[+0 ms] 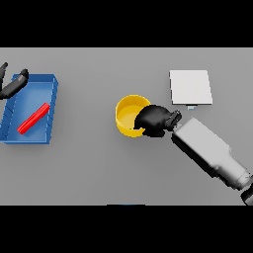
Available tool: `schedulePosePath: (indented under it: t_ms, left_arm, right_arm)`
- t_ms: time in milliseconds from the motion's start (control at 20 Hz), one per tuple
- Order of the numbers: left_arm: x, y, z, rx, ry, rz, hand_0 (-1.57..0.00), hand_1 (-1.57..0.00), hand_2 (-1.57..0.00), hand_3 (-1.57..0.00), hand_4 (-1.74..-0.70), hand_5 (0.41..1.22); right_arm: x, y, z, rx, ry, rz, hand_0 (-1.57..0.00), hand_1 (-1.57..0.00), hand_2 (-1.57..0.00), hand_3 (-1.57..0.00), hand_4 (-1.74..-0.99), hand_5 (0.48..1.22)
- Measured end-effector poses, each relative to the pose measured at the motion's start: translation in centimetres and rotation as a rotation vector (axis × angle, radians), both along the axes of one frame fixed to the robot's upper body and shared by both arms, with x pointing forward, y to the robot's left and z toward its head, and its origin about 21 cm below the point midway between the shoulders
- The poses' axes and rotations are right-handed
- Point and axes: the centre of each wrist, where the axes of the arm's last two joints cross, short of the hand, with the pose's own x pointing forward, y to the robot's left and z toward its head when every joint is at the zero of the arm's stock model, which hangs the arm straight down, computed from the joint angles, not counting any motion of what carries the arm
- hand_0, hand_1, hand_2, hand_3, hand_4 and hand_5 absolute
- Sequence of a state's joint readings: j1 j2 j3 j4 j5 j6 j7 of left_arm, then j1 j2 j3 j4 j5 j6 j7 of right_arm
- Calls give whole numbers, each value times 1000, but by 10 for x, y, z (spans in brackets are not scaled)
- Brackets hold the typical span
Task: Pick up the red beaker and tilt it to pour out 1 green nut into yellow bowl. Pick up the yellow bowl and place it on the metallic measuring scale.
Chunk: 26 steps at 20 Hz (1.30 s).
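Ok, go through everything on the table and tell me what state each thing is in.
yellow bowl: upright, on the table, gripped at its rim
right hand: curled on the bowl's rim
left hand: idle over the tray's corner
red beaker: lying in the tray
blue tray: flat
scale: bare

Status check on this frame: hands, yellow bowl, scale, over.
Right hand at yellow bowl rim, fingers curled on it. Left hand idle over blue tray. Bowl on table, not on scale. Path clear.

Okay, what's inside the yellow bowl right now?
The visible part of the yellow bowl shows only bare yellow interior. The right robot hand covers its right side, so a green nut there cannot be ruled out.
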<state>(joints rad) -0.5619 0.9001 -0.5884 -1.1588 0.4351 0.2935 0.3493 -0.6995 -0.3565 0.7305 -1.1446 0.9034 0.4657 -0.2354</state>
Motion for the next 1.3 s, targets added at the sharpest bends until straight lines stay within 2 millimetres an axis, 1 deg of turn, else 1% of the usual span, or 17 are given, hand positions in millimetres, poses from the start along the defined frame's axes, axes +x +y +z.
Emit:
schedulePosePath:
  t_ms: [100,150,250,350,450,500,550,600,650,850,900,950,1000,1050,1150,1200,1300]
  left_arm:
    - [1,-3,2,-1,1,-11,1,1,1,1,-717,693]
    - [-1,-3,-2,-2,10,-13,1,1,1,1,-716,694]
    - [-1,-3,-4,-7,25,0,1,1,1,1,-717,696]
    - [0,-5,-4,-9,26,1,1,1,1,1,-723,694]
    - [-1,-3,-7,-11,25,4,1,1,1,1,-724,693]
    - [-1,0,-4,-7,26,6,1,1,1,1,-723,692]
    - [-1,-1,-5,-2,23,4,1,1,1,1,-722,688]
    - [-2,-1,-8,-4,29,-2,1,1,1,1,-717,686]
    - [-3,-2,-8,2,34,-7,1,1,1,1,-714,686]
    - [0,-2,-2,2,24,-2,1,1,1,1,-720,688]
    - [-2,-1,-3,-2,23,-2,1,1,1,1,-721,694]
    - [-3,-2,-1,-3,18,-4,1,1,1,1,-723,698]
    - [-4,-2,-3,1,26,-3,1,1,1,1,-725,704]
    - [-4,-5,-2,-1,17,-10,1,1,1,1,-727,710]
    - [-3,-4,4,1,13,-15,1,1,1,1,-730,719]
    - [-2,-3,0,-3,27,-2,1,1,1,1,-729,717]
    - [-3,-3,0,-2,32,11,1,1,1,1,-731,724]
  right_arm:
    - [-1,0,1,8,-9,-16,-1515,-1511,-1314,-1285,-1720,1206]
    - [2,-4,4,11,-4,-18,-1526,-1523,-1319,-1311,-1724,1209]
    - [4,-7,10,29,-9,-24,-1542,-1540,-1331,-1340,-1730,1213]
    - [6,-10,23,42,-11,-35,-1553,-1551,-1344,-1317,-1734,1216]
    - [4,-14,32,58,-11,-57,-1559,-1558,-1414,-1252,-1737,1218]
    - [6,-20,43,64,-19,-58,-1562,-1561,-1429,-1228,-1737,1218]
    - [4,-20,48,65,-36,-74,-1563,-1563,-1432,-1208,-1738,1219]
    - [6,-26,57,76,-54,-84,-1565,-1565,-1426,-1194,-1739,1219]
    - [7,-29,62,76,-84,-102,-1566,-1566,-1455,-1180,-1739,1220]
    - [5,-40,68,84,-114,-143,-1561,-1569,-1524,-1161,-1740,1220]
    - [5,-46,70,82,-122,-152,-1563,-1569,-1526,-1157,-1740,1220]
    - [7,-48,77,83,-145,-182,-1565,-1570,-1513,-1155,-1741,1220]
    - [9,-53,80,82,-158,-186,-1566,-1570,-1516,-1149,-1741,1220]
    - [10,-60,76,79,-169,-203,-1567,-1570,-1527,-1151,-1741,1221]
    - [19,-68,78,90,-201,-243,-1568,-1570,-1537,-1153,-1741,1221]
    - [21,-75,81,99,-208,-248,-1569,-1571,-1534,-1151,-1741,1221]
    - [30,-84,74,93,-212,-311,-1570,-1571,-1537,-1150,-1741,1221]
